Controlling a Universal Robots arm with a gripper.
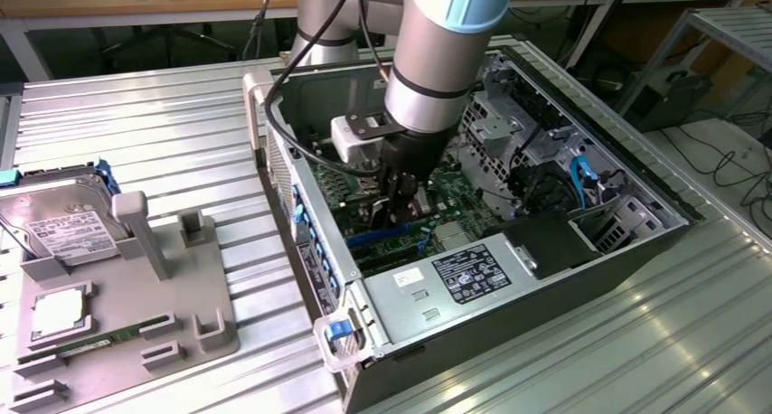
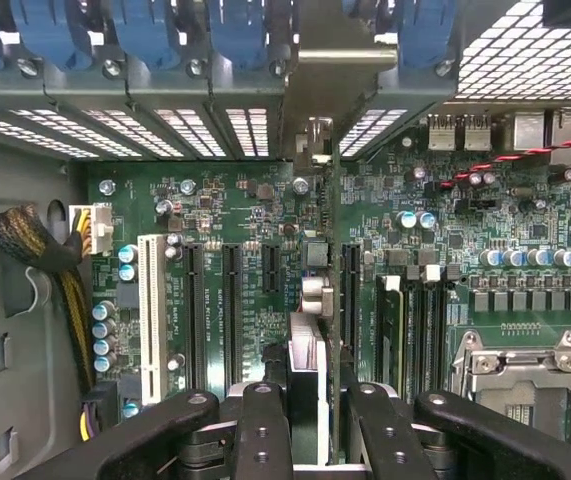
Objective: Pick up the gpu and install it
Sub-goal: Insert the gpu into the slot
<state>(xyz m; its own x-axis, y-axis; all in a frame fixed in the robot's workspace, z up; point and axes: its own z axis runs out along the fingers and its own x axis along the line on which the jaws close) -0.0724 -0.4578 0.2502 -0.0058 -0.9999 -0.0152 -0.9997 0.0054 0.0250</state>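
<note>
Thin green expansion card, the gpu (image 2: 327, 260): stands on edge inside the open black and silver computer case (image 1: 399, 296), over the green motherboard (image 2: 525, 250), its silver end bracket (image 2: 335, 70) against the case's slotted rear wall.

Black two-fingered gripper (image 2: 310, 420): lowered into the case, fingers (image 2: 265, 430) pinching the gpu's upper edge.

Grey moulded parts tray (image 1: 133, 324): on the ribbed metal table (image 1: 169, 125), beside the case toward the exterior view's left. Carries a silver hard drive (image 1: 67, 229) with a white label at its far corner and a narrow green memory stick (image 1: 108, 337) near its front edge.
</note>
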